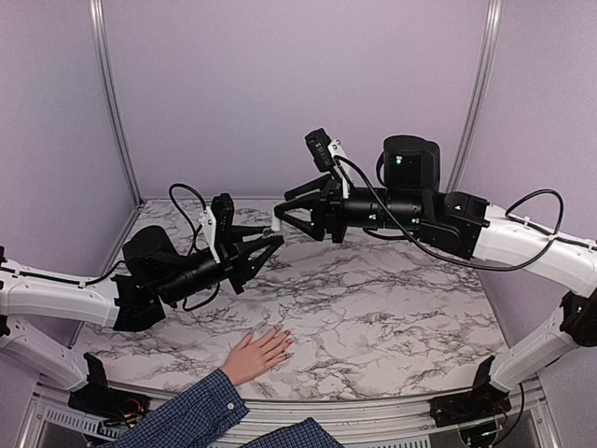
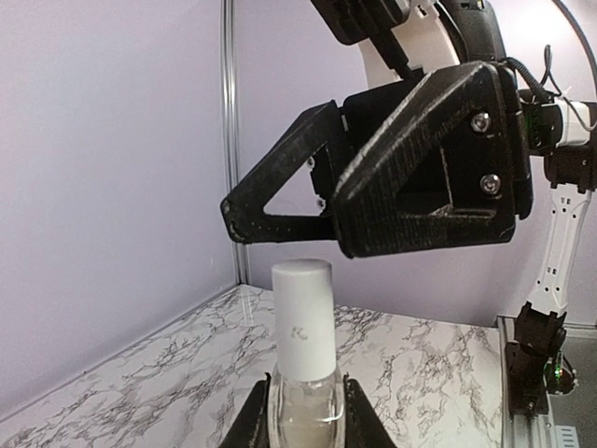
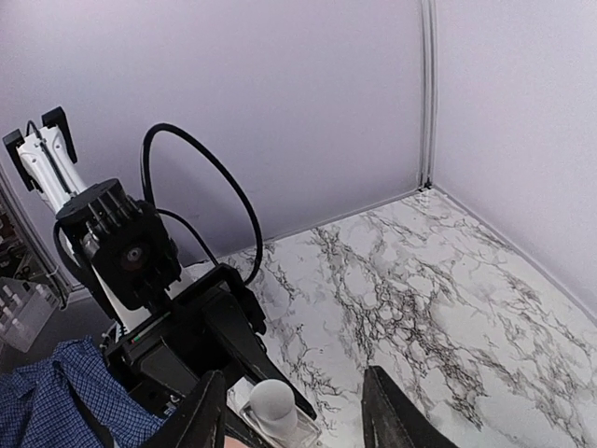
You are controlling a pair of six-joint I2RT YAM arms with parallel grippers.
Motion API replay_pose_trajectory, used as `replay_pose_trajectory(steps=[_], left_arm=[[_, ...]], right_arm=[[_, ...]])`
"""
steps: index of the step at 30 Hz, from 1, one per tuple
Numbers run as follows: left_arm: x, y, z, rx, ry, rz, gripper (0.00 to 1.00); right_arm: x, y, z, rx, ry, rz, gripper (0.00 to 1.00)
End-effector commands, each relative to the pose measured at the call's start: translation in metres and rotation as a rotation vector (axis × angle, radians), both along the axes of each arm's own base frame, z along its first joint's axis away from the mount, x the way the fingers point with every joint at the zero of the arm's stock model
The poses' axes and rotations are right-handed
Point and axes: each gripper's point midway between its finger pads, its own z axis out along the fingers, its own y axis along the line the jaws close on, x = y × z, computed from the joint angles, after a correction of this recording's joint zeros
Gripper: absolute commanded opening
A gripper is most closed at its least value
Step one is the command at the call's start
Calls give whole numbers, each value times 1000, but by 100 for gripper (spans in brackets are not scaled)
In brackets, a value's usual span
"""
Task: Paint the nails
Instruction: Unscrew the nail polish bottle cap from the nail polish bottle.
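A clear nail polish bottle [image 2: 305, 411] with a white cap [image 2: 303, 313] stands upright between the fingers of my left gripper [image 2: 305, 403], which is shut on its glass body. The bottle [image 1: 276, 225] hangs above the middle of the marble table. My right gripper [image 3: 294, 420] is open, with the cap [image 3: 273, 401] just below its spread fingers and touching neither. A light-skinned hand [image 1: 255, 356] in a blue plaid sleeve [image 1: 191, 415] lies flat near the front edge. Its nails [image 1: 284, 344] point right and are barely visible.
The marble table [image 1: 392, 308] is closed in by purple walls with aluminium posts [image 1: 112, 103] at the back corners. Black cables [image 3: 201, 177] loop off the left wrist. The plaid sleeve [image 3: 47, 397] shows at the lower left of the right wrist view.
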Motion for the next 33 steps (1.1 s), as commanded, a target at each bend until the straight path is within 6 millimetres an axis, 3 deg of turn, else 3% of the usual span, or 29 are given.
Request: replay_pose_trajectory(steps=[1, 13, 22, 28, 33], left_arm=[[19, 1, -3, 20, 3, 101, 0], [32, -1, -13, 46, 21, 161, 0], [33, -2, -14, 52, 20, 162, 0], [24, -3, -7, 36, 13, 111, 0], [-1, -10, 0, 24, -10, -32, 0]], right_arm=[[20, 0, 1, -3, 62, -102, 48], [27, 13, -24, -34, 148, -106, 39], [21, 14, -19, -12, 144, -68, 17], [13, 15, -14, -2, 114, -22, 5], [5, 12, -8, 8, 70, 18, 0]])
